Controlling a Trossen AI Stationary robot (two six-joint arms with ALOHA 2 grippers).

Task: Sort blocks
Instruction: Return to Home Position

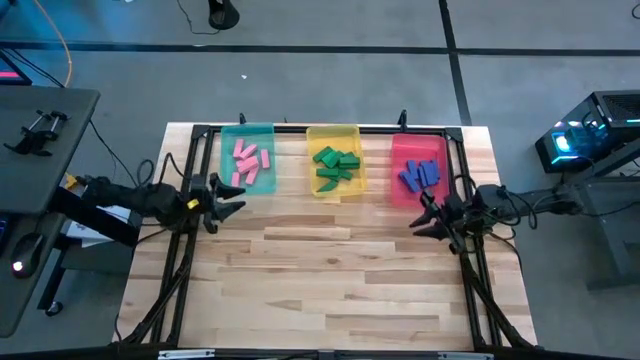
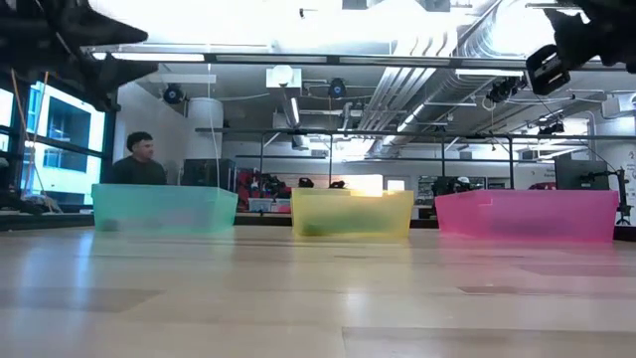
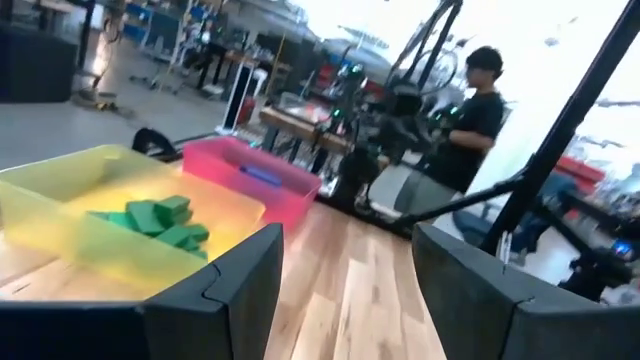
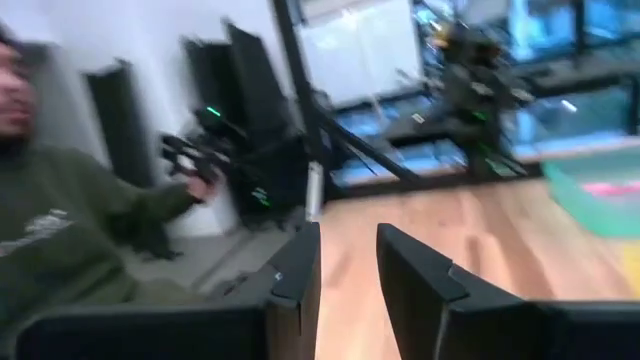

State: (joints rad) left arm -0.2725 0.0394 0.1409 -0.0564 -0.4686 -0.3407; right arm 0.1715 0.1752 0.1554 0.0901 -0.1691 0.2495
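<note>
No writing, label, brand or number is legible anywhere.

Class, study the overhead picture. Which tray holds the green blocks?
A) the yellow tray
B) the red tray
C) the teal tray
A: the green blocks lie in the yellow tray, while the teal tray holds pink blocks and the red tray holds blue blocks.

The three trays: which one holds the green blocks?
The yellow tray, the middle one; the teal tray holds pink blocks, the red tray blue blocks.
</note>
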